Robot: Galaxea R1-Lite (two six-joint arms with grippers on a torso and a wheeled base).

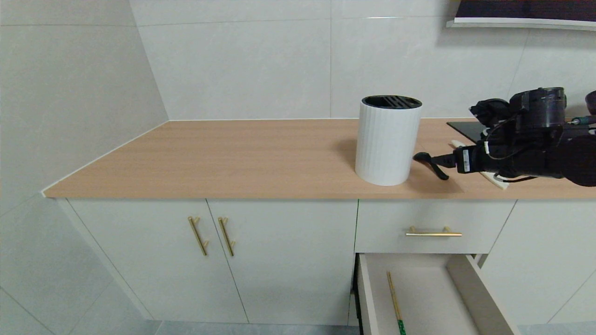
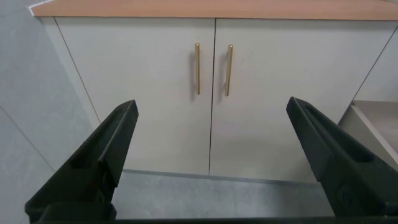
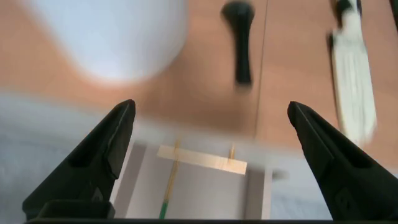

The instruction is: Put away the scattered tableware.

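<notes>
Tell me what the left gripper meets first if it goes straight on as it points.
Probably the cabinet doors, near their gold handles. Nothing shows between the open fingers and the doors, though depth is unclear.

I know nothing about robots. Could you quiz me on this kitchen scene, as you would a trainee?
1. True or false: the white ribbed cylindrical holder stands on the wooden countertop.
2. What lies in the open white drawer? A) a metal spoon B) wooden chopsticks with green ends C) a plate
3. Fill in: the right tool is ____, holding nothing.
Key: 1 true; 2 B; 3 open.
</notes>
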